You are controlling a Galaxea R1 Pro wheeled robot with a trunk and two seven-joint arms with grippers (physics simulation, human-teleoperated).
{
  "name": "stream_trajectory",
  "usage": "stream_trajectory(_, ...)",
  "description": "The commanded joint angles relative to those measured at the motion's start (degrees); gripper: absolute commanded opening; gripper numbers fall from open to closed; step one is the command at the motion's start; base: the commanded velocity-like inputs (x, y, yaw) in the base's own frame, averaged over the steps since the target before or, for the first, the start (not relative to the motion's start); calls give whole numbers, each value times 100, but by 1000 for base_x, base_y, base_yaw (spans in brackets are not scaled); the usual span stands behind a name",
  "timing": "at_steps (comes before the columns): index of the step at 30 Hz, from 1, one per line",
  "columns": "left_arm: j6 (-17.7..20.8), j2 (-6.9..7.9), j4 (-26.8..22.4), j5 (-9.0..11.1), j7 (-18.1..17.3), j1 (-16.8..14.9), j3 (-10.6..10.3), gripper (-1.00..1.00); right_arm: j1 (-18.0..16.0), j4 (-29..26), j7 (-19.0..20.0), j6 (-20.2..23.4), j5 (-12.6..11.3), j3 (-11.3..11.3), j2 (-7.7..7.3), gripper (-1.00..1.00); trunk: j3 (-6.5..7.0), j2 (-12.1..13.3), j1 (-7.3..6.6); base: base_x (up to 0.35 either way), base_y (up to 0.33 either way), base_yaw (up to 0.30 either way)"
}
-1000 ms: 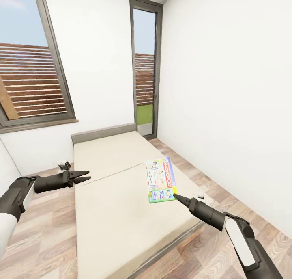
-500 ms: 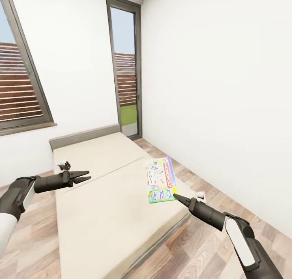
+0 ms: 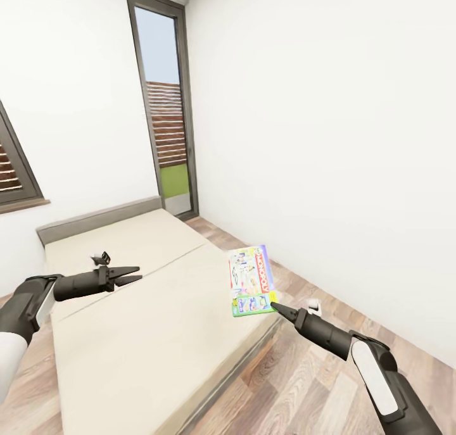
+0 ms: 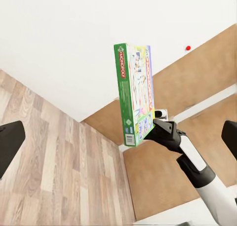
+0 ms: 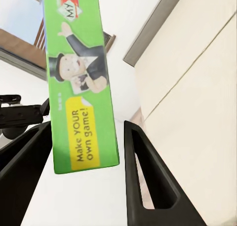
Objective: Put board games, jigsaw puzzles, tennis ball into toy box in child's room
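Inspector A: Head view. Right gripper (image 3: 273,306) has its fingers closed on the near end of one board game (image 3: 251,279), a pale multicoloured box with a green edge. The box is held up off the bed (image 3: 152,308), out over the bed's right-hand edge and the floor (image 3: 297,371) beside it.

Inspector B: Confirmed from the right wrist view: the board game (image 5: 81,83) runs between the two dark fingers (image 5: 143,176), its green end showing a cartoon man and a yellow label. The left wrist view shows the same box (image 4: 134,94) edge-on, green spine outward, with the right gripper (image 4: 154,131) on its lower end.

Inspector A: Left gripper (image 3: 135,275)?

Inspector B: Fingers spread apart, holding nothing, hanging above the left half of the mattress. One finger (image 4: 10,144) shows at the border of the left wrist view, the other at the opposite border.

Inspector A: Surroundings?

Inspector B: Plain beige mattress, low grey headboard (image 3: 95,220) at the far end against a white wall. A tall dark-framed window (image 3: 163,106) stands in the far corner beyond the headboard. Wood-plank floor runs along the bed's right-hand edge to the white side wall (image 3: 329,137).
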Motion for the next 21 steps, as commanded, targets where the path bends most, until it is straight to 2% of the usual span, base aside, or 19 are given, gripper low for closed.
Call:
stream_trajectory(1, 61, -2, -3, -1, -22, -3, -1, 100, -7, 0, 10, 43, -44, -5, 1, -100, -13, -14, 4, 0, 0, -276)
stream_trajectory(21, 61, -48, -3, -2, -22, -3, -1, 100, -7, 7, 12, 43, -52, -14, 1, -100, -13, -14, 4, 0, 0, -276)
